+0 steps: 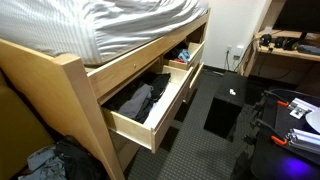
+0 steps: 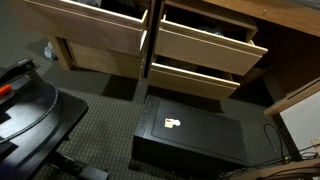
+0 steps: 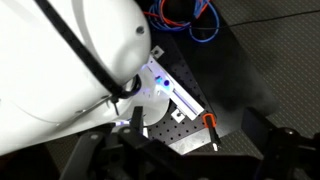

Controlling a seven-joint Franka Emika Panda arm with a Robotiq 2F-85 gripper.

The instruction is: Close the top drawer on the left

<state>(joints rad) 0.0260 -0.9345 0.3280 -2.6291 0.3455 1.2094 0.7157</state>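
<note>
wrist view mostly gives you the white arm housing [image 3: 60,70] and a perforated plate [image 3: 185,135]. the gripper [image 3: 190,168] is just dark blur along the bottom edge, so you can't tell if its jaws are apart or together. in an exterior view the top left drawer [image 2: 90,30] sits upper left of the frame, pulled out, with a black box [image 2: 190,135] on the floor lower down.

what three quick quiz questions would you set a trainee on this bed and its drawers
1. True or false: the drawer holding dark clothes stands pulled out.
2. What sits on the floor in front of the drawers? A) black box B) red bucket C) chair
3. Fill in: the bed frame is made of ____.
Key: 1 true; 2 A; 3 wood.
</note>
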